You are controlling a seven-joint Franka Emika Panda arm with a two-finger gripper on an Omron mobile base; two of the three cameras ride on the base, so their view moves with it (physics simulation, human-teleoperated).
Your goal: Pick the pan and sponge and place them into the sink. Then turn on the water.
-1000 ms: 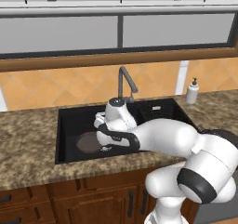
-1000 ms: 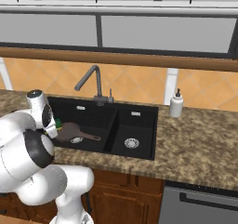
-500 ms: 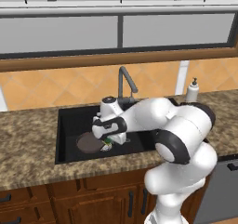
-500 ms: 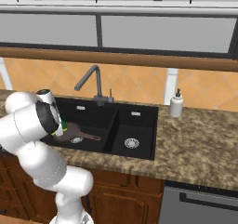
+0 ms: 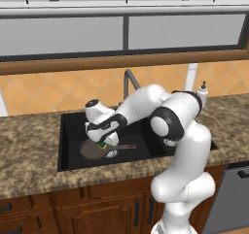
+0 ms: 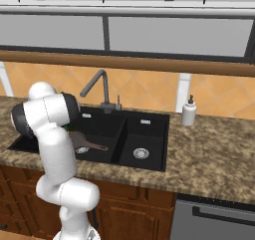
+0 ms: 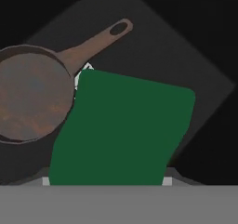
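Above the left basin of the sink [image 5: 68, 131], the tool [image 5: 103, 142] grips the sponge [image 7: 122, 132], hanging directly over the basin floor just right of the pan [image 7: 32, 99], whose handle points right.

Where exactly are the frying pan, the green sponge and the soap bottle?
pan [image 7: 32, 97], hand view, middle of its round brown bowl.
sponge [image 7: 123, 130], hand view, centre of its green top.
soap bottle [image 6: 189, 112], right base view, its white body.
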